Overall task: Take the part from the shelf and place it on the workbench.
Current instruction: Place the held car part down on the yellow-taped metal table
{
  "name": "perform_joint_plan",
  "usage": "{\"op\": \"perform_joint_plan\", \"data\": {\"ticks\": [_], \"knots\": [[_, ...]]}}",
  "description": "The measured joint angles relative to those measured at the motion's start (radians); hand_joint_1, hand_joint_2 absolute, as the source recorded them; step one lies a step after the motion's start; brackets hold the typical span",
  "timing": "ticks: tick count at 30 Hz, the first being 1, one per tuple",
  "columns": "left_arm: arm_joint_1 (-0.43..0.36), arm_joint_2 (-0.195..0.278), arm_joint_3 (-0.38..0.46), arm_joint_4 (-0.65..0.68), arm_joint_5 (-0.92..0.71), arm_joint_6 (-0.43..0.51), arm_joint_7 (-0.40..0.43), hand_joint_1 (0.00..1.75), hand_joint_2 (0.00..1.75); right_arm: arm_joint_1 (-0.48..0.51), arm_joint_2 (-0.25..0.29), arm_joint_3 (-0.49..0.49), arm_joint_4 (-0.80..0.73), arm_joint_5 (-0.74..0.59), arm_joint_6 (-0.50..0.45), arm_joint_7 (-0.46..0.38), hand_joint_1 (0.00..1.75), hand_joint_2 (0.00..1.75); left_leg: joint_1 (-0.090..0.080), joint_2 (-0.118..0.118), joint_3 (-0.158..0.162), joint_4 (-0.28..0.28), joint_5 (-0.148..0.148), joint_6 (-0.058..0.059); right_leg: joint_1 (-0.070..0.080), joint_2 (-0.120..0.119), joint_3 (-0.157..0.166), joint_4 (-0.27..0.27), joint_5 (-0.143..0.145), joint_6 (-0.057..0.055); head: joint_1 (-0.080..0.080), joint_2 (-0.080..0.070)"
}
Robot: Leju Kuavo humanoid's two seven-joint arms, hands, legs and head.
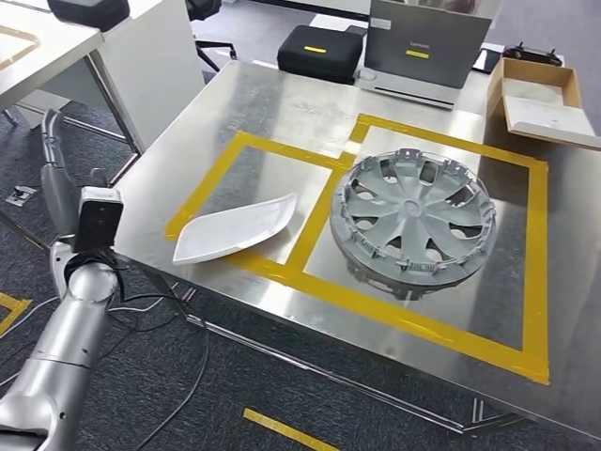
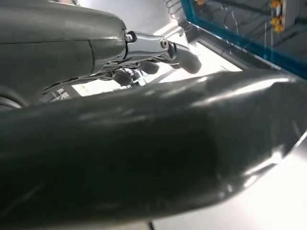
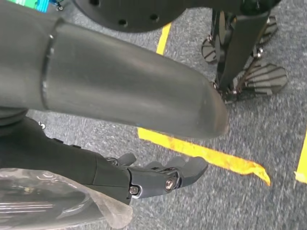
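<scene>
A white curved part (image 1: 234, 228) lies flat on the steel workbench (image 1: 284, 103), inside the left square of yellow tape. A grey wheel cover (image 1: 413, 218) fills the right taped square. My left arm comes up at the lower left, and my left hand (image 1: 56, 178) is off the bench's left edge, apart from the white part. In the left wrist view my left hand (image 2: 145, 143) has its fingers (image 2: 181, 52) stretched out with nothing in them. My right hand (image 3: 152, 177) hangs over the carpet floor, fingers straight and holding nothing.
A laptop (image 1: 425, 47), a black case (image 1: 320, 52) and an open cardboard box (image 1: 538, 94) sit along the bench's far edge. A white desk (image 1: 142, 66) stands at the left. Cables (image 1: 162, 310) trail on the floor beside the bench, and yellow tape (image 3: 203, 153) marks the carpet.
</scene>
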Motion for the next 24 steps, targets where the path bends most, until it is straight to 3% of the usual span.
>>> {"op": "perform_joint_plan", "data": {"ticks": [3, 4, 5, 6, 9, 11, 13, 15, 16, 18, 19, 20, 21, 22, 24], "knots": [[0.017, -0.017, -0.005, -0.062, 0.048, 0.019, -0.018, 0.00, 0.00, 0.001, 0.002, 0.000, 0.001, 0.003, -0.002, -0.001, 0.00, 0.00, 0.003, 0.003, -0.009, -0.003, 0.010, 0.010, -0.004, -0.001, -0.066, 0.170, -0.106, 0.014, 0.004, 0.000], [0.024, -0.019, -0.006, -0.076, 0.057, 0.021, -0.020, 0.00, 0.00, 0.002, 0.002, 0.000, 0.001, 0.004, -0.003, -0.001, 0.00, 0.00, 0.002, 0.003, -0.014, -0.003, 0.014, 0.010, -0.006, -0.001, -0.085, 0.225, -0.128, 0.018, 0.004, 0.000], [0.031, -0.022, -0.007, -0.089, 0.064, 0.022, -0.022, 0.00, 0.00, 0.002, 0.002, 0.000, 0.001, 0.005, -0.003, -0.001, 0.00, 0.00, 0.003, 0.003, -0.019, -0.003, 0.017, 0.010, -0.007, -0.001, -0.089, 0.249, -0.131, 0.020, 0.004, 0.000], [0.036, -0.023, -0.007, -0.100, 0.069, 0.023, -0.022, 0.00, 0.00, 0.002, 0.002, 0.000, 0.001, 0.006, -0.003, -0.001, 0.00, 0.00, 0.004, 0.003, -0.023, -0.003, 0.021, 0.008, -0.008, -0.002, -0.074, 0.233, -0.116, 0.022, 0.004, 0.000], [0.042, -0.025, -0.007, -0.127, 0.077, 0.025, -0.023, 0.00, 0.00, -0.001, 0.002, 0.000, 0.000, 0.007, -0.004, -0.001, 0.00, 0.00, 0.006, 0.002, -0.035, 0.001, 0.032, -0.005, -0.009, -0.001, 0.051, 0.033, -0.043, 0.021, 0.004, 0.000], [0.042, -0.025, -0.007, -0.141, 0.079, 0.027, -0.023, 0.00, 0.00, -0.004, 0.003, 0.000, 0.001, 0.007, -0.004, -0.001, 0.00, 0.00, 0.005, 0.001, -0.040, 0.003, 0.042, -0.018, -0.007, 0.003, 0.093, -0.037, -0.029, 0.014, 0.004, 0.000], [0.043, -0.025, -0.007, -0.149, 0.084, 0.029, -0.025, 0.00, 0.00, -0.003, 0.003, 0.000, 0.001, 0.008, -0.004, -0.001, 0.00, 0.00, 0.005, -0.001, -0.043, 0.002, 0.052, -0.031, -0.005, 0.005, 0.085, -0.040, -0.021, -0.001, 0.004, 0.000], [0.044, -0.024, -0.007, -0.155, 0.091, 0.032, -0.027, 0.00, 0.00, -0.004, 0.003, -0.001, 0.001, 0.008, -0.004, -0.001, 0.00, 0.00, 0.007, -0.001, -0.053, 0.022, 0.027, -0.042, -0.007, 0.002, 0.075, -0.043, -0.008, -0.019, 0.002, 0.000], [0.044, -0.023, -0.007, -0.157, 0.094, 0.033, -0.028, 0.00, 0.00, -0.004, 0.003, -0.001, 0.001, 0.008, -0.004, -0.001, 0.00, 0.00, 0.008, -0.001, -0.065, 0.057, -0.009, -0.045, -0.008, -0.001, 0.067, -0.045, 0.001, -0.028, 0.001, 0.000], [0.046, -0.020, -0.007, -0.160, 0.099, 0.036, -0.029, 0.00, 0.00, -0.004, 0.003, -0.001, 0.001, 0.008, -0.004, 0.000, 0.00, 0.00, 0.008, -0.001, -0.099, 0.178, -0.103, -0.050, -0.005, -0.003, 0.051, -0.044, 0.017, -0.036, -0.001, 0.000], [0.048, -0.019, -0.007, -0.160, 0.101, 0.037, -0.029, 0.00, 0.00, -0.003, 0.003, -0.001, 0.001, 0.008, -0.004, 0.000, 0.00, 0.00, 0.008, -0.001, -0.111, 0.238, -0.136, -0.050, -0.002, -0.004, 0.040, -0.043, 0.026, -0.038, -0.001, 0.000], [0.050, -0.019, -0.007, -0.160, 0.103, 0.037, -0.029, 0.00, 0.00, -0.003, 0.003, -0.001, 0.001, 0.008, -0.005, 0.000, 0.00, 0.00, 0.008, -0.001, -0.111, 0.276, -0.150, -0.049, 0.001, -0.005, 0.029, -0.041, 0.034, -0.039, -0.001, 0.000], [0.052, -0.018, -0.007, -0.160, 0.106, 0.038, -0.029, 0.00, 0.00, -0.003, 0.003, -0.001, 0.001, 0.008, -0.005, 0.000, 0.00, 0.00, 0.007, -0.001, -0.095, 0.278, -0.145, -0.046, 0.004, -0.005, 0.017, -0.040, 0.042, -0.039, -0.001, 0.000], [0.053, -0.018, -0.007, -0.160, 0.108, 0.039, -0.029, 0.00, 0.00, -0.003, 0.003, -0.002, 0.001, 0.008, -0.005, 0.000, 0.00, 0.00, 0.006, -0.001, -0.060, 0.239, -0.125, -0.040, 0.007, -0.005, 0.006, -0.040, 0.049, -0.039, -0.001, 0.000], [0.052, -0.018, -0.007, -0.164, 0.113, 0.040, -0.030, 0.00, 0.00, -0.003, 0.004, -0.002, 0.001, 0.009, -0.005, 0.000, 0.00, 0.00, -0.002, -0.001, 0.040, 0.097, -0.087, -0.021, 0.012, -0.006, -0.009, -0.037, 0.061, -0.036, -0.001, 0.000]]}}
